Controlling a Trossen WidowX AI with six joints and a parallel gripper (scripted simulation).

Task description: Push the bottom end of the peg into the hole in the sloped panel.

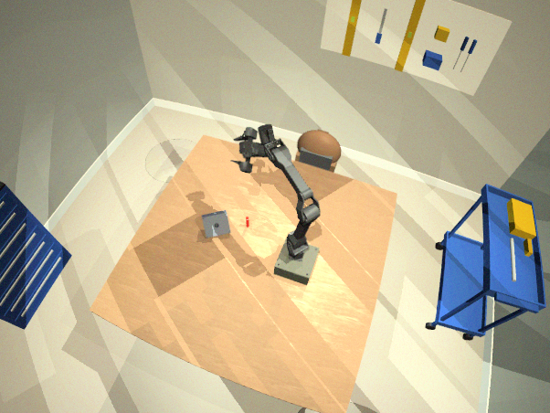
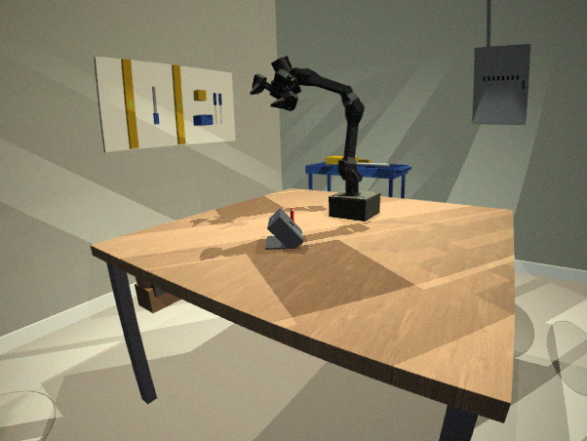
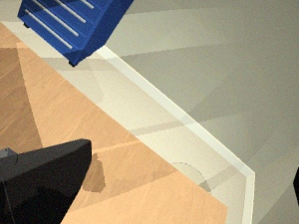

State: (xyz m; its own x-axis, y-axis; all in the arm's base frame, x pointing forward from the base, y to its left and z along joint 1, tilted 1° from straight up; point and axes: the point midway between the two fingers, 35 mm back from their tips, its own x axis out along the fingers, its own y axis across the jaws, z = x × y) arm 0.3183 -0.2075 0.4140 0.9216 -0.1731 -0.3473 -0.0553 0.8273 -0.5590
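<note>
A small red peg (image 1: 247, 221) (image 2: 293, 214) stands upright on the wooden table (image 1: 283, 320) (image 2: 414, 302). Just left of it sits the grey sloped panel (image 1: 216, 225) (image 2: 285, 228) with one dark round hole (image 1: 216, 225) in its face. My gripper (image 1: 241, 150) (image 2: 269, 93) is open and empty. It hangs high in the air above the table's far part, well away from the peg and the panel. In the wrist view one dark finger (image 3: 40, 193) shows at the lower left and only a sliver of the other at the right edge. The peg is out of the wrist view, but a bit of the panel shows at its left edge.
The arm's base (image 1: 297, 264) (image 2: 354, 205) stands on the table right of the peg. A blue drawer cabinet (image 1: 23, 265) (image 3: 80, 2) stands on the floor to the left. A blue cart (image 1: 493, 256) stands to the right. A brown round thing (image 1: 320, 143) sits by the table's far edge.
</note>
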